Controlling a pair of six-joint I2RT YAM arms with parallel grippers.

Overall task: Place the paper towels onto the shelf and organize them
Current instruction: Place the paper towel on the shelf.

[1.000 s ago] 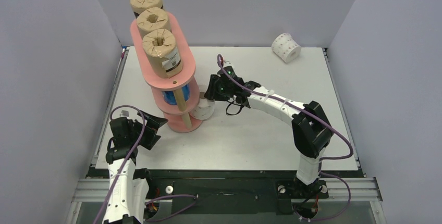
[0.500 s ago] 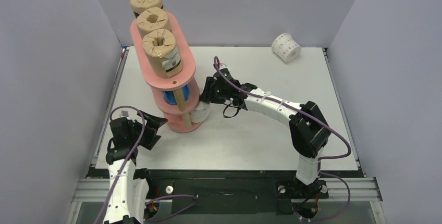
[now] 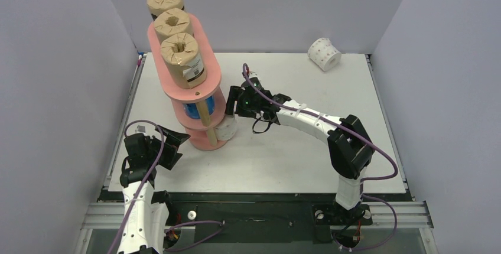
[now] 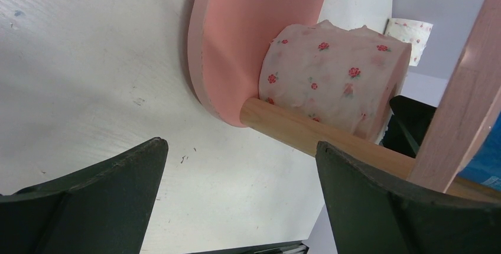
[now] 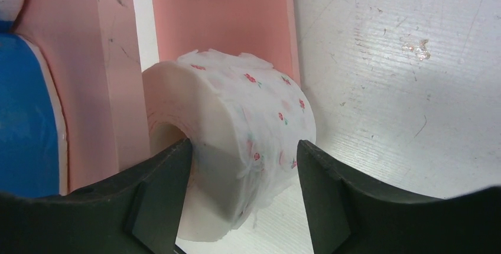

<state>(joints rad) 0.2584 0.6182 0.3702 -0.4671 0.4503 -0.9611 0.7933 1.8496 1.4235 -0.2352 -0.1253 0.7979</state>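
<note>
The right gripper point(image 5: 245, 150) reaches in at the foot of the shelf point(image 3: 204, 91). Its two fingers point(image 5: 156, 198) stand partly apart, one on either side of a white roll with pink dots point(image 5: 248, 118). Both fingers lie close against the roll, but whether they press it or merely flank it I cannot tell. That roll sits at the right edge of the bottom board point(image 4: 236, 41), just behind a wooden post point(image 4: 295, 130).

The left gripper point(image 4: 242, 198) is spread wide with nothing between its fingers (the table point(image 3: 283, 153) and part of the shelf show in the gap). It hangs low, near the shelf's near end and apart from it.

Three brown rolls point(image 3: 183, 53) stand in a row on the top board, and a blue roll point(image 3: 192, 112) shows on the middle one. A loose dotted roll point(image 3: 324, 53) lies at the far right of the table, well apart from the shelf.
</note>
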